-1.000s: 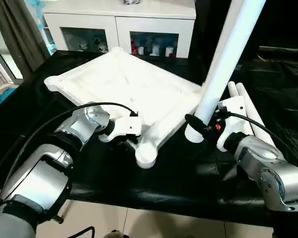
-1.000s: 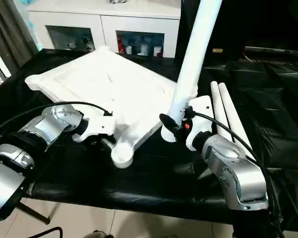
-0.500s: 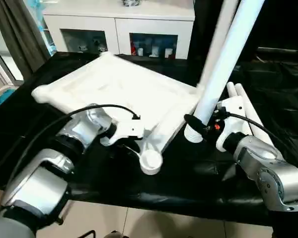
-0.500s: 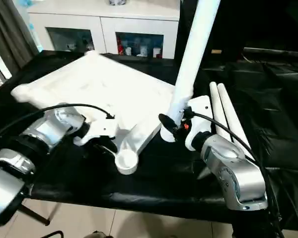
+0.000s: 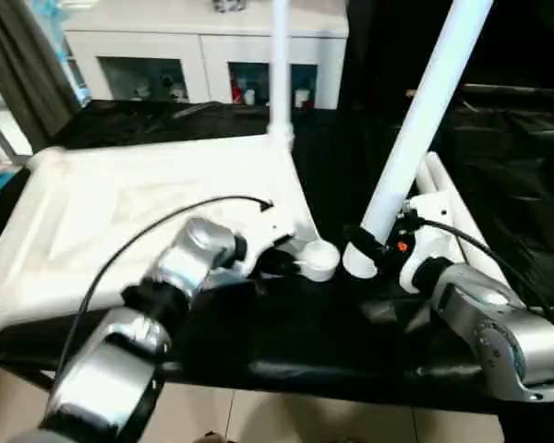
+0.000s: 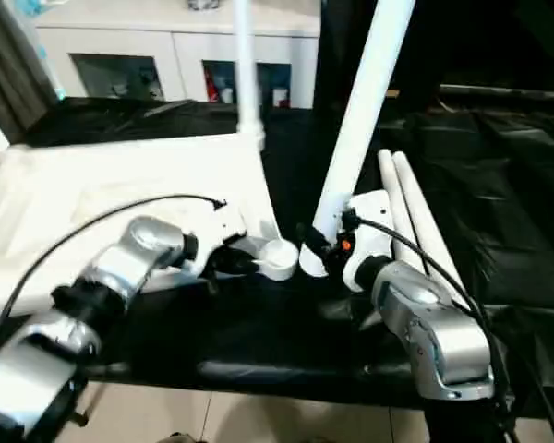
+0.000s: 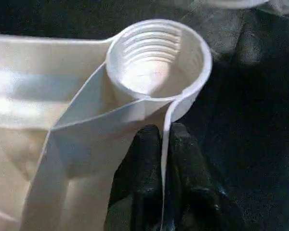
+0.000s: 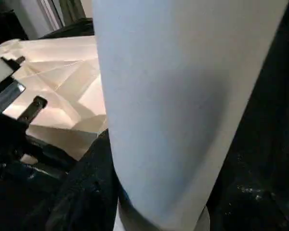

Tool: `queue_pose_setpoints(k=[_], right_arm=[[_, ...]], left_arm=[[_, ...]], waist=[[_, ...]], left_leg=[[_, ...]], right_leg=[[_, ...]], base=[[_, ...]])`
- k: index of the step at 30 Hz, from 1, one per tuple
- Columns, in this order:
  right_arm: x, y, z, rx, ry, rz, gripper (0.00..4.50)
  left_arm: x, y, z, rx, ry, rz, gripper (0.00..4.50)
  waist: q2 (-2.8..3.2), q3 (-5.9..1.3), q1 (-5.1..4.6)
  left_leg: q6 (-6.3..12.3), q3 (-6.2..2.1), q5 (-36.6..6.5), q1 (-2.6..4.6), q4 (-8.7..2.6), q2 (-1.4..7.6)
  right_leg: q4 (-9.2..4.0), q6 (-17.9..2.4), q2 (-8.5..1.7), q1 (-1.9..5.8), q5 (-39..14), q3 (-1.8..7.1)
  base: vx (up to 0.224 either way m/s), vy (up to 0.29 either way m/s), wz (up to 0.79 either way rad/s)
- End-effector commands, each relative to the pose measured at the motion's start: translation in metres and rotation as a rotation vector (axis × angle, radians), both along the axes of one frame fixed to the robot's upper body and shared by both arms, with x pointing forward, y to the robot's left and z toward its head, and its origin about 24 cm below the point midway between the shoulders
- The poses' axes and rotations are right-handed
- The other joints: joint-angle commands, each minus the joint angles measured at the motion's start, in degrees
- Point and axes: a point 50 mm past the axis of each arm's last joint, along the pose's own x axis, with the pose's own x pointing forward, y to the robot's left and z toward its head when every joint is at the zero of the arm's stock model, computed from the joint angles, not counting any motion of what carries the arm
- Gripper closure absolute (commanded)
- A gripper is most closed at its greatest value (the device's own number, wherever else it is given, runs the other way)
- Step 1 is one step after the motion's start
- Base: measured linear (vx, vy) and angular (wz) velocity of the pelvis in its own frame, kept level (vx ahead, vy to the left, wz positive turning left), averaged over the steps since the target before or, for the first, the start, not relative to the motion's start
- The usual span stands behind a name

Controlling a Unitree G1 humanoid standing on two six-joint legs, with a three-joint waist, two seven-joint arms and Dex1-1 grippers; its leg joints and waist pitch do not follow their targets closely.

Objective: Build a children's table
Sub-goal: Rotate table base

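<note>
Black-draped bench: right gripper (image 5: 369,251) clamps leg (image 5: 423,115) near-upright, leaning right; left gripper (image 7: 160,144) pinches tabletop (image 5: 102,217) rib.

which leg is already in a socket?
The upright leg at the tabletop's far corner. The right gripper holds another leg tilted; two more legs lie flat on the black cloth beside it.

Held leg (image 5: 415,138) (top) cut off

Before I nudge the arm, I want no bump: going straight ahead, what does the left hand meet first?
Probably the threaded corner socket: the left hand already pinches the tabletop's thin rib just behind it. Depth is unclear.
</note>
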Motion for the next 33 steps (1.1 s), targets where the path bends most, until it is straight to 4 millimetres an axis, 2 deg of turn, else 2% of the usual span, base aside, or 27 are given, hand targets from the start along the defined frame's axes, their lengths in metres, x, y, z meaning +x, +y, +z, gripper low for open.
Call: queue_pose_setpoints(k=[1, 5, 8, 10, 13, 16, 20, 26, 33], right_arm=[[0.004, -0.007, 0.004, -0.011, -0.018, -0.03, 2.59], [0.005, -0.008, 0.007, -0.037, -0.053, -0.018, 2.59], [0.003, -0.009, 0.007, -0.058, -0.08, 0.018, 2.59], [0.003, -0.01, 0.007, -0.036, -0.068, 0.028, 2.59], [0.002, -0.009, 0.008, -0.013, -0.06, 0.043, 2.59], [0.001, -0.008, 0.008, -0.003, -0.058, 0.058, 2.59], [0.0, -0.007, 0.008, 0.001, -0.06, 0.068, 2.59], [0.0, -0.007, 0.008, 0.004, -0.061, 0.074, 2.59], [0.001, -0.007, 0.009, 0.001, -0.065, 0.077, 2.59]], left_arm=[[-0.003, -0.003, 0.0, -0.014, -0.049, -0.033, 4.43], [-0.004, -0.004, 0.003, -0.03, -0.093, -0.047, 4.5], [-0.007, -0.006, 0.005, -0.041, -0.137, -0.076, 4.5], [-0.006, -0.005, 0.006, -0.057, -0.127, -0.065, 4.03], [-0.007, -0.002, 0.007, -0.054, -0.107, -0.066, 3.85], [-0.005, 0.005, 0.009, -0.056, -0.102, -0.045, 3.5], [-0.004, 0.013, 0.008, -0.04, -0.086, -0.045, 3.5], [-0.006, 0.02, 0.005, -0.015, -0.06, -0.044, 3.49], [-0.009, 0.025, -0.002, 0.017, -0.045, -0.051, 3.49]], waist=[[-0.63, -4.63, 0.37], [-0.64, -4.57, 0.33], [-0.86, -4.53, 0.33], [-0.89, -4.57, 0.32], [-0.83, -4.55, 0.37], [-0.88, -4.44, 0.33], [-0.86, -4.42, 0.24], [-0.74, -4.47, 0.29], [-0.65, -4.39, 0.21]], left_leg=[[2.37, -1.18, -10.18, 0.33, -3.84, 2.57], [2.12, -1.08, -10.59, 0.36, -3.82, 2.54], [2.03, -1.07, -10.59, 0.25, -3.83, 2.51], [2.41, -1.07, -10.34, 0.32, -3.81, 2.58], [2.7, -1.06, -10.02, 0.27, -3.81, 2.66], [2.51, -1.02, -10.75, 0.3, -3.82, 2.53], [2.18, -1.07, -11.03, 0.35, -3.92, 2.54], [1.88, -1.07, -10.85, 0.38, -3.95, 2.63], [1.63, -1.07, -11.61, 0.43, -4.0, 2.59]], right_leg=[[-4.77, -10.61, -4.07, 3.19, -15.2, 2.61], [-4.86, -10.14, -4.17, 3.14, -15.93, 2.66], [-4.91, -9.26, -4.18, 3.23, -16.99, 2.69], [-4.82, -9.52, -4.16, 3.12, -16.41, 2.68], [-4.73, -10.06, -4.19, 3.08, -15.71, 2.69], [-4.9, -9.74, -4.16, 3.02, -17.41, 2.63], [-4.97, -9.04, -4.09, 2.89, -18.48, 2.66], [-4.72, -9.78, -4.15, 2.91, -16.69, 2.73], [-4.94, -9.49, -4.13, 2.86, -17.97, 2.72]], base=[[0.0, 0.0, 0.0], [0.0, 0.0, 0.0], [0.0, 0.0, 0.0], [0.0, 0.0, 0.0], [0.0, 0.0, 0.0], [0.0, 0.0, 0.0], [0.0, 0.0, 0.0], [0.0, 0.0, 0.0], [0.0, 0.0, 0.0]])
